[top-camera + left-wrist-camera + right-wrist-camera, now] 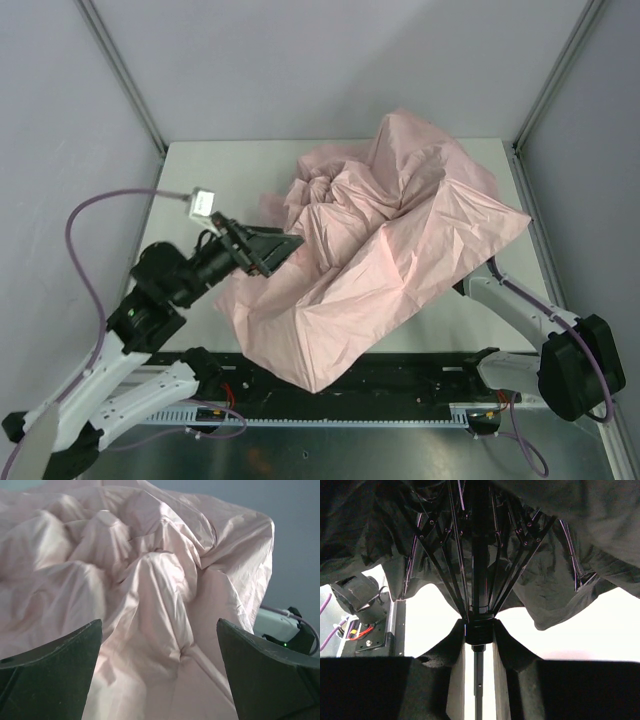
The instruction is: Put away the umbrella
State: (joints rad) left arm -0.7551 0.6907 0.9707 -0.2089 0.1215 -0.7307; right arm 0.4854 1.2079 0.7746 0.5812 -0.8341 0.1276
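Umbrella, mid-folding, sprawls over the table's middle, its shaft clenched from beneath by the right gripper; the left gripper, jaws wide, faces crumpled fabric that likely needs gathering next.

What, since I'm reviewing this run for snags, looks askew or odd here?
The umbrella sags half-collapsed: pink canopy crumpled in a heap across the table, overhanging its near edge and burying the right gripper, whose jaws clamp the shaft.
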